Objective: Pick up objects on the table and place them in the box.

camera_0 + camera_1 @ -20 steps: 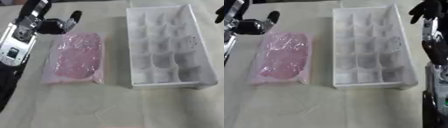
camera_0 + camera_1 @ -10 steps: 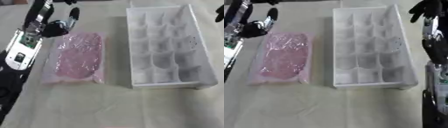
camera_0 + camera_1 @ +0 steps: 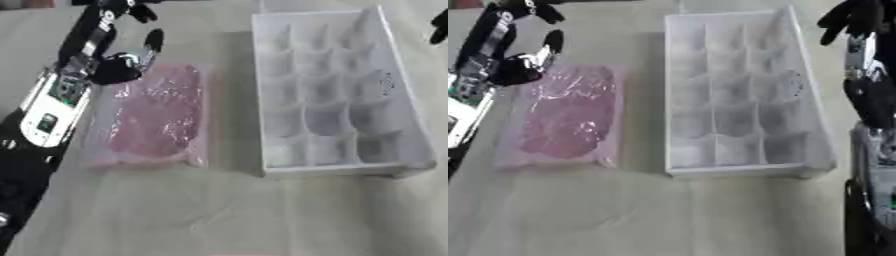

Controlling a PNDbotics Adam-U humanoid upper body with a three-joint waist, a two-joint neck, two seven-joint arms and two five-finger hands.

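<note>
Soft, slippery pink bag (image 3: pixel 153 117) lies flat on the table (image 3: pixel 219 215) beside the box (image 3: pixel 337 95); pinching an edge seems best. Left hand (image 3: pixel 127 60) open above it; right hand (image 3: pixel 852 17) open, empty.

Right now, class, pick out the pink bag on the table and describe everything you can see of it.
The pink bag is a clear, crinkly plastic pouch, rectangular, filled with pink contents that cannot be made out. It lies flat on the pale table, lengthwise front to back, left of the white divided box with a gap between them. The robot's left hand is at its far left corner, fingers spread; they are well above the bag, not touching it.
</note>
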